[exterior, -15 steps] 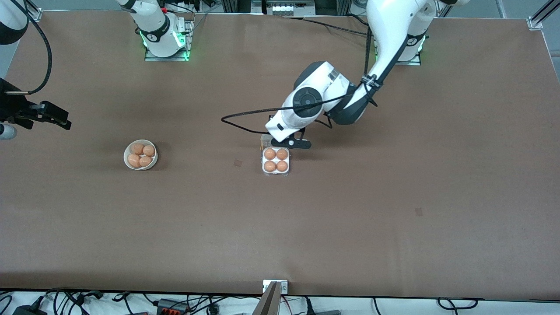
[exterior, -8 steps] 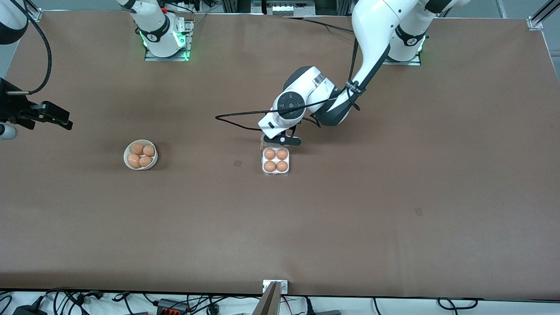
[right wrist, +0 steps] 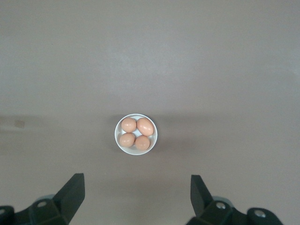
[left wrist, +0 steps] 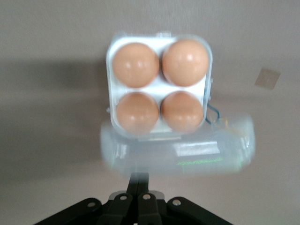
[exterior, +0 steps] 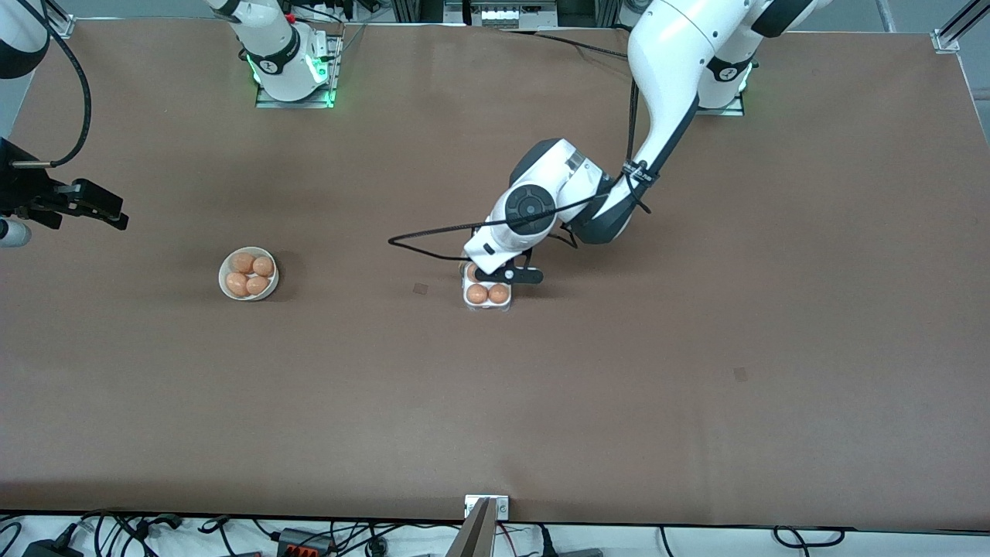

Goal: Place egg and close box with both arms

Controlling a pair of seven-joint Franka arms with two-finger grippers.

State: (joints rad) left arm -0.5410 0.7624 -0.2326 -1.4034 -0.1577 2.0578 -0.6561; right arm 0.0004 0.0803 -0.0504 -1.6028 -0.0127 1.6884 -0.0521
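Half a second on, my left gripper has come forward from the carton's hinge side and now hangs over the two cells farther from the front camera, hiding them in that view. My left arm reaches down from its base to the middle of the brown table, and the fingers are shut. The egg carton sits where it was, mid-table, its four cells filled: my left wrist view shows four orange-brown eggs in the pale tray, two by two. The clear lid is blurred in that view and stands tilted up from the hinge edge, between the tray and my gripper, not down over the eggs; I cannot tell whether my gripper touches it. My right arm waits at its own end of the table, its gripper up in the air with the fingers spread wide and nothing between them. The white bowl lies well apart from the carton, toward the right arm's end, and holds four more eggs.
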